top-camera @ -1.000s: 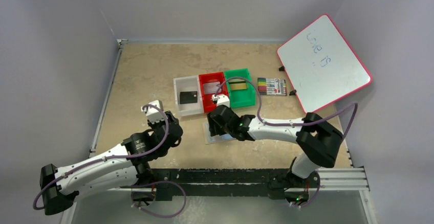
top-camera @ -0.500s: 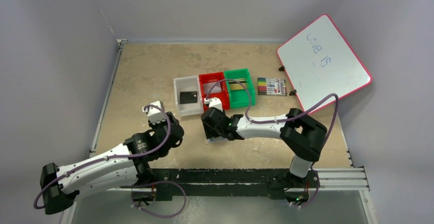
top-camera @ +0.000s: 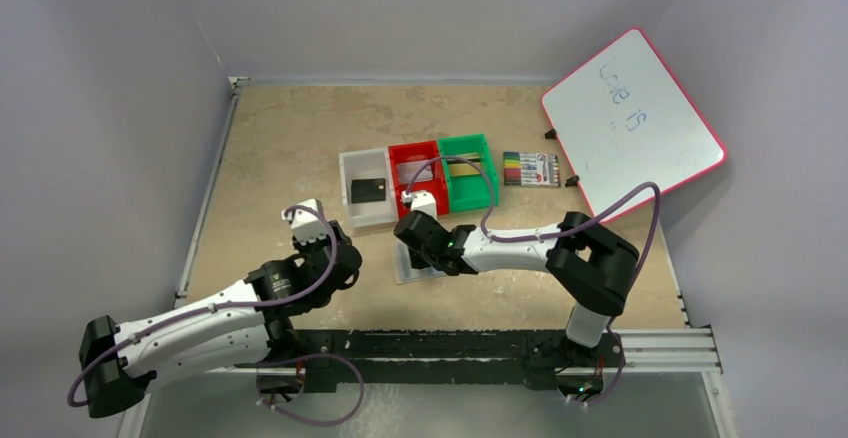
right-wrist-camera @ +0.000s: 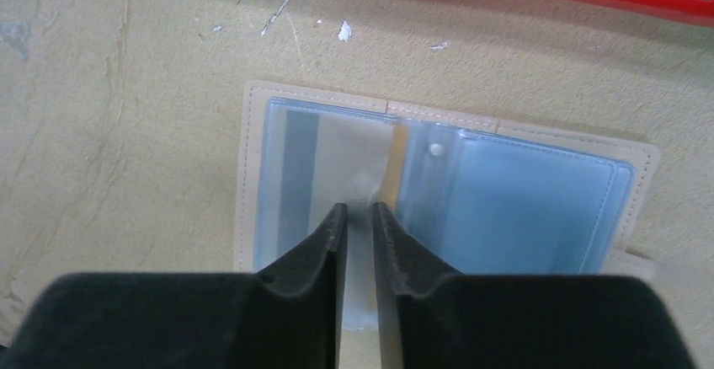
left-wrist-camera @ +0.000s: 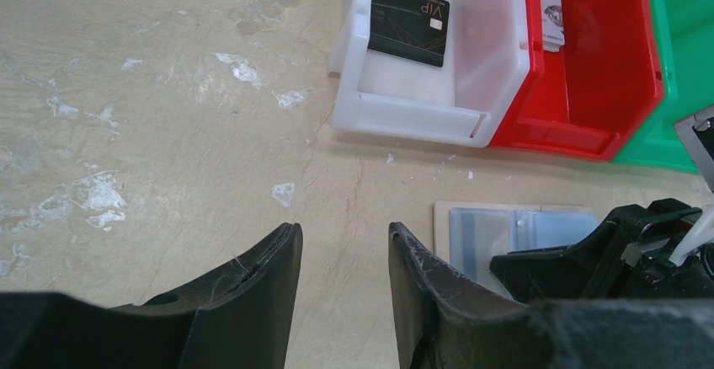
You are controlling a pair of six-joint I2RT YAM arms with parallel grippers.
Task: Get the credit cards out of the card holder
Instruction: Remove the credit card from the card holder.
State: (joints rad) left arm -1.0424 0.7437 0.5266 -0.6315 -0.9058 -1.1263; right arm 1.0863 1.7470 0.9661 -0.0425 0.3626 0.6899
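Note:
The tan card holder (right-wrist-camera: 522, 209) lies open and flat on the table, both light-blue pockets up. It also shows in the top view (top-camera: 422, 270) and the left wrist view (left-wrist-camera: 480, 230). A grey card (right-wrist-camera: 328, 150) sits in its left pocket. My right gripper (right-wrist-camera: 354, 207) points down over that left pocket, its jaws nearly together with a slim gap and nothing between them; it also shows in the top view (top-camera: 412, 248). My left gripper (left-wrist-camera: 341, 230) is open and empty, well above bare table to the left of the holder (top-camera: 345, 258).
Three bins stand in a row behind the holder. The white bin (left-wrist-camera: 412, 116) holds a black VIP card (left-wrist-camera: 408, 19), the red bin (left-wrist-camera: 606, 74) holds a card (left-wrist-camera: 551, 19), and the green bin (top-camera: 473, 193) holds another. A marker pack (top-camera: 531, 168) and a whiteboard (top-camera: 632, 123) are at the right.
My right gripper has moved left and now sits over the holder's left pocket. The holder has shifted slightly left. The left arm has barely moved.

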